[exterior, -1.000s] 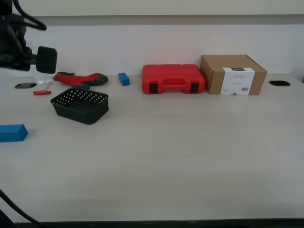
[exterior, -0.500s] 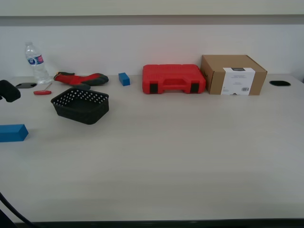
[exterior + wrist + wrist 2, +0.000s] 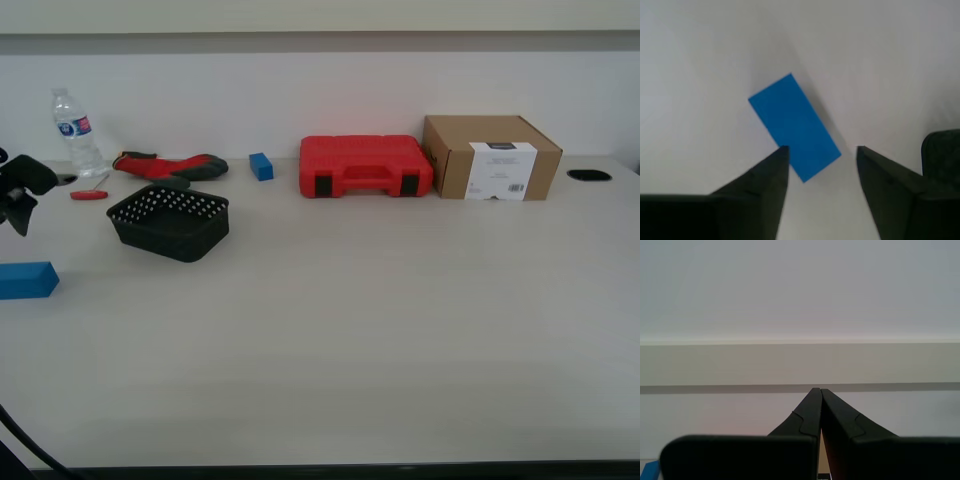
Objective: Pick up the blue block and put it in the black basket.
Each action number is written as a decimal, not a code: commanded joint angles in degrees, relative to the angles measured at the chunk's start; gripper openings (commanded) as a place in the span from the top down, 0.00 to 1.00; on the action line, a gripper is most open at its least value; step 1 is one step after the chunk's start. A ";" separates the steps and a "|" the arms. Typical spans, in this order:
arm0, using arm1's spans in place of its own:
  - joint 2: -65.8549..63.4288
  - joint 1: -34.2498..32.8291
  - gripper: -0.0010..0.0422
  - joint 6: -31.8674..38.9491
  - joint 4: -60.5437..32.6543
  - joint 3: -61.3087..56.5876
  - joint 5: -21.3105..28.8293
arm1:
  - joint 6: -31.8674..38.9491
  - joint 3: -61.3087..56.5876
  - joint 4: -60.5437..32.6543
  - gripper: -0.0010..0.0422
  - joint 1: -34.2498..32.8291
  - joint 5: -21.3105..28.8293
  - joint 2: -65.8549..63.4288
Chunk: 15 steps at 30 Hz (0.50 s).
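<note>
My first hand (image 3: 821,150) hung spread above the block (image 3: 794,127), its fingers pointing down at the tabletop (image 3: 880,60). The block lay flat and skewed to the gap between the jaws, one corner reaching in between the tips; nothing touched it. I judged the wide opening was kept so the fingers could straddle it, though the wrist would want turning to square with its long sides first. My second hand (image 3: 818,392) was pressed together, empty, aimed at a bare wall, probably parked out of the way. In the exterior view the block (image 3: 27,280) sat at the left edge, about midway between the front and back of the tabletop (image 3: 400,320), with the basket (image 3: 170,222) a little behind it toward that view's right, empty and upright.
</note>
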 commanded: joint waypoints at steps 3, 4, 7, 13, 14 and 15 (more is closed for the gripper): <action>0.00 0.04 0.98 0.00 0.15 0.11 0.00 | -8.24 5.20 -0.74 0.17 0.07 1.49 4.13; 0.00 0.04 0.98 0.00 0.13 0.11 0.00 | -8.24 6.88 -1.84 0.12 0.04 2.14 5.95; 0.00 0.04 0.98 0.00 0.15 0.11 0.00 | -8.52 13.14 -9.81 0.04 -0.63 3.30 12.50; 0.00 0.04 0.98 0.00 0.13 0.11 0.00 | -8.07 18.56 -13.33 0.18 -0.87 2.64 20.44; 0.00 0.02 0.98 0.00 0.15 0.11 0.00 | -8.07 19.56 -13.03 0.22 -0.83 2.23 21.66; 0.00 0.04 0.98 0.00 0.15 0.11 0.00 | -8.07 20.63 -13.16 0.26 -0.79 1.75 22.64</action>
